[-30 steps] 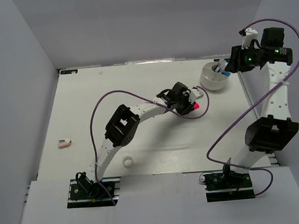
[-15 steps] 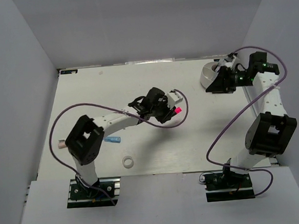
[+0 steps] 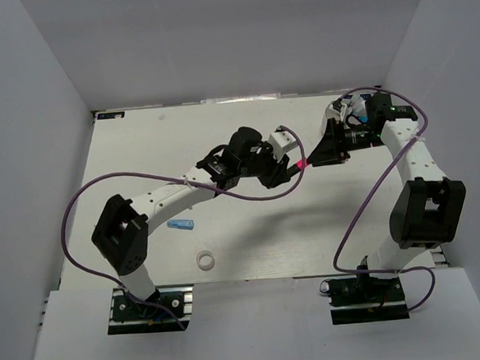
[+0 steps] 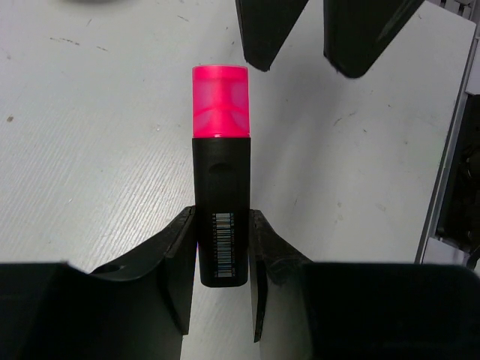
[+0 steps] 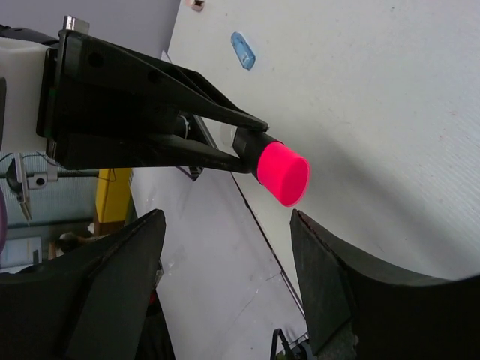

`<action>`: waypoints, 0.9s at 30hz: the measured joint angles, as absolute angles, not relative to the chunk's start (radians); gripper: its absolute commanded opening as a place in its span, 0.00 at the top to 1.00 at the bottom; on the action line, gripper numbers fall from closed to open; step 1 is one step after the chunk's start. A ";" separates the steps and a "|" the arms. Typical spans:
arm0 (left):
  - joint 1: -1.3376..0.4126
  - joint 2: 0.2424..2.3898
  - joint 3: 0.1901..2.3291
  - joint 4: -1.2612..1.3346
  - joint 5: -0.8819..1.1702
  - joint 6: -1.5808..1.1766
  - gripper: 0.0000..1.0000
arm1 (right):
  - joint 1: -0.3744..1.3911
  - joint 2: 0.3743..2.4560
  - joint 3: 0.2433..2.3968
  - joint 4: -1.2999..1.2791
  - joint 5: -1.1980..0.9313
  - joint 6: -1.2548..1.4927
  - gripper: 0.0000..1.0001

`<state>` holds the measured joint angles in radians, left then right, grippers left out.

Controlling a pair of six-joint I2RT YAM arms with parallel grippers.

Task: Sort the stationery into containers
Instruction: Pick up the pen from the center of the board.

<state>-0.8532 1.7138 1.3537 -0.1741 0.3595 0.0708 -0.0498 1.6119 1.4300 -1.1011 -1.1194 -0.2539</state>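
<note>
Two black fingers (image 4: 180, 262) of the left gripper (image 4: 221, 244) clamp the pink-capped marker (image 4: 220, 202) by the tail end of its black barrel, one pad on each side. The barcode label sits between the pads. Most of the barrel and the whole pink cap (image 4: 220, 101) stick straight out past the fingertips, clear of the white table (image 4: 90, 165) below. The right gripper (image 5: 225, 289) faces it with its jaws spread wide and nothing between them. In the right wrist view, the round end of the cap lies ahead of those fingertips, about level with the gap and touching neither finger. From the left wrist, the two right fingertips (image 4: 266, 30) hang just beyond the cap and a little to one side of it, near but apart. From above, the two grippers meet tip to tip over the far middle of the table, with the pink cap between them. The light-blue tube (image 3: 180, 224) and the white tape ring (image 3: 204, 260) lie flat on the table, well behind the left fingers and well apart from both grippers.
</note>
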 measured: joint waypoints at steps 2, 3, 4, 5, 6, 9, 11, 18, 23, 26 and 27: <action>-0.853 1.714 1.357 -0.175 0.361 0.067 1.00 | -0.038 1.612 1.430 -1.100 -1.119 -0.253 0.26; -0.853 1.714 1.357 -0.175 0.364 0.066 1.00 | -0.033 1.613 1.430 -1.100 -1.118 -0.250 0.26; -0.853 1.714 1.357 -0.176 0.364 0.064 1.00 | -0.030 1.615 1.430 -1.098 -1.115 -0.245 0.26; -0.853 1.715 1.357 -0.177 0.364 0.063 1.00 | -0.029 1.619 1.430 -1.097 -1.110 -0.243 0.26; -0.853 1.715 1.357 -0.177 0.366 0.062 1.00 | -0.028 1.625 1.430 -1.095 -1.106 -0.241 0.26; -0.853 1.715 1.357 -0.176 0.368 0.062 1.00 | -0.028 1.647 1.430 -1.089 -1.097 -0.235 0.28; -0.853 1.715 1.357 -0.176 0.369 0.062 1.00 | -0.028 1.661 1.430 -1.086 -1.094 -0.231 0.29; -0.853 1.719 1.368 -0.179 0.380 0.059 1.00 | -0.025 1.682 1.430 -1.071 -1.097 -0.219 0.57; -0.853 1.730 1.385 -0.179 0.387 0.052 1.00 | -0.019 1.700 1.430 -1.067 -1.103 -0.214 0.64; -0.853 1.731 1.391 -0.179 0.391 0.051 1.00 | -0.011 1.710 1.430 -1.066 -1.107 -0.213 0.69; -0.853 1.731 1.391 -0.181 0.391 0.051 1.00 | -0.006 1.712 1.431 -1.066 -1.110 -0.212 0.71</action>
<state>-0.8532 1.7306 1.3914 -0.1814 0.3908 0.0505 -0.0059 1.7123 1.4307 -1.0657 -1.1095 -0.2123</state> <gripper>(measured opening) 0.388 0.326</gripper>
